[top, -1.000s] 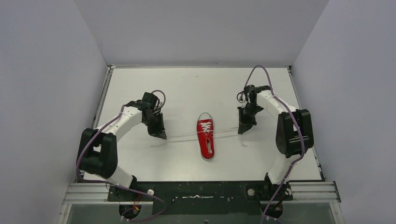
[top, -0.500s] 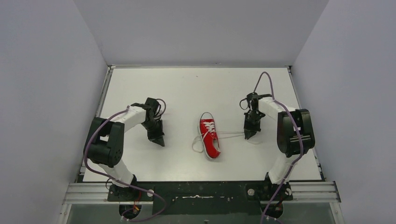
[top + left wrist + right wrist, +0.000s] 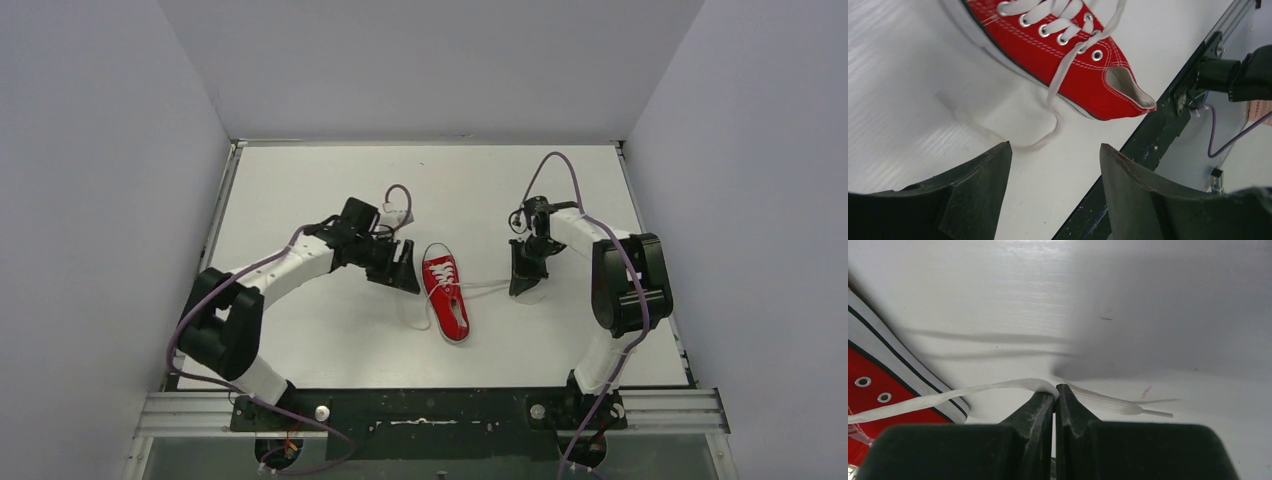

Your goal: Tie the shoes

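The red shoe lies mid-table, toe pointing away from the arm bases, its white laces undone. My left gripper hovers just left of it. In the left wrist view this gripper is open with nothing between its fingers; the shoe lies beyond the tips, and a slack lace curls on the table from its eyelets. My right gripper stands to the shoe's right. In the right wrist view it is shut on the other lace, which runs back to the shoe, its end trailing right.
The black mounting rail runs along the near table edge and shows close behind the shoe's heel in the left wrist view, rail. Grey walls close in the table on three sides. A purple cable arcs over the right arm.
My left gripper has opened, let go of its lace and swung right, close to the shoe. That lace now lies slack in a loop. The right gripper keeps its hold.
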Motion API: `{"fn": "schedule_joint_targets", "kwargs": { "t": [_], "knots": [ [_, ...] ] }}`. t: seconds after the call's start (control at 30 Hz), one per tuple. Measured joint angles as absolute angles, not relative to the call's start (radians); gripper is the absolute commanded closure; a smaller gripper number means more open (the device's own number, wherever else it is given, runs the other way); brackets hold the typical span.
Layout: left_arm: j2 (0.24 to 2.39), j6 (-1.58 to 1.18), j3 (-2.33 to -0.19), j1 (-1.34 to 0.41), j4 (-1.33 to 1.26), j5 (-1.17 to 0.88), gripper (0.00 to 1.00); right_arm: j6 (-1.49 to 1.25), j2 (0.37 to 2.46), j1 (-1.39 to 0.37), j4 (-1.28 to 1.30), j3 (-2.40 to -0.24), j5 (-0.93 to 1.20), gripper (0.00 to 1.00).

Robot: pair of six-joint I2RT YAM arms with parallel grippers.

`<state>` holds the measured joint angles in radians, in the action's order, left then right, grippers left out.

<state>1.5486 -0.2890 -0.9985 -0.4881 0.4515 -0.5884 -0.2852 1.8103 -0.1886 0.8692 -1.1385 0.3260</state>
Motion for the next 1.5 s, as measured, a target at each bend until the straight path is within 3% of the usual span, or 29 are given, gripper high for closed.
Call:
{"fn": "schedule_joint_targets", "kwargs": {
  "t": [0.23, 0.5, 0.73, 0.83, 0.93, 1.5],
  "knots": [
    [1.731, -0.237, -1.026, -0.573, 0.362, -0.641, 0.42, -0.268, 1.8, -0.189, 0.868, -1.136, 0.363, 1.0],
    [1.798, -0.235, -1.011, -0.582, 0.263, -0.706, 0.43, -0.266, 1.743, -0.189, 0.875, -1.132, 0.372, 1.0],
    [1.866, -0.281, -1.01, -0.603, 0.178, -0.717, 0.7, -0.27, 1.742, -0.189, 0.887, -1.128, 0.372, 1.0],
    [1.867, -0.294, -1.01, -0.604, 0.161, -0.719, 0.9, -0.273, 1.742, -0.189, 0.891, -1.127, 0.372, 1.0],
    [1.866, -0.302, -1.01, -0.604, 0.155, -0.719, 1.0, -0.277, 1.736, -0.189, 0.892, -1.118, 0.371, 1.0],
    [1.73, -0.259, -0.933, -0.569, 0.183, -0.519, 1.0, -0.352, 1.673, -0.104, 0.919, -1.065, 0.279, 1.0]
  ]
}}
